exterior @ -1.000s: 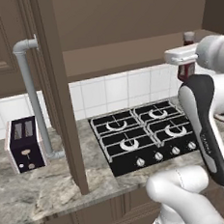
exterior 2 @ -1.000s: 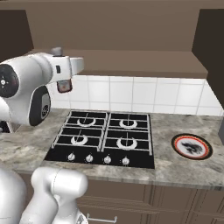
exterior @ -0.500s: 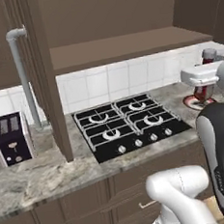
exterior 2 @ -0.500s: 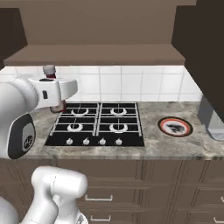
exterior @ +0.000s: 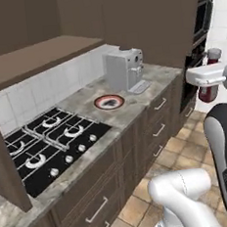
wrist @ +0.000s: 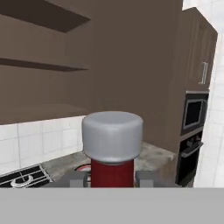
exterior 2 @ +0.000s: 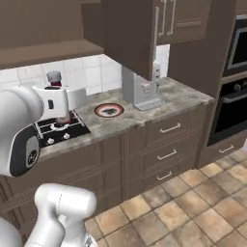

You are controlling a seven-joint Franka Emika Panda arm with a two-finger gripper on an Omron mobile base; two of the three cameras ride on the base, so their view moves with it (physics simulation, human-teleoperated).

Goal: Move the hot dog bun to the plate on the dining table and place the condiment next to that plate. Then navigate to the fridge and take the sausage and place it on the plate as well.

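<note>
The condiment (wrist: 112,162) sat clamped in the end effector (wrist: 112,178), its dark red body upright between the two fingers (wrist: 144,177) and its pale cap rising above them, so the bottle's long axis stood vertical and crosswise to the hand. In the left base view the same bottle (exterior: 209,84) stood at the white hand, out over the tiled floor (exterior: 183,150) and well clear of the worktop (exterior: 134,103). In the right base view it (exterior 2: 57,99) showed above the stove (exterior 2: 60,130). Taking the white plate with the red rim (exterior: 109,102) as landmark, the bottle lay well off to that plate's right in the left base view, past the grey coffee machine (exterior: 125,70) and toward the wall oven (exterior: 201,23). Since the thing was already in hand, the coming move probably turned on carrying it upright to the dining table rather than on any reach
</note>
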